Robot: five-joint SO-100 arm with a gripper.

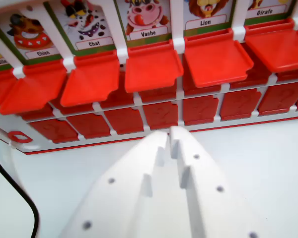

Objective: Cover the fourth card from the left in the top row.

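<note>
Here the tool sits closed near the board edge

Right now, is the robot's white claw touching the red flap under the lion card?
Apart. In the wrist view the gripper ends low at the board's white front edge, with a row of shut red covers between it and the Lion flap.

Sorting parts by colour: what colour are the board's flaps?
Red flaps, clearest in the wrist view.
</note>
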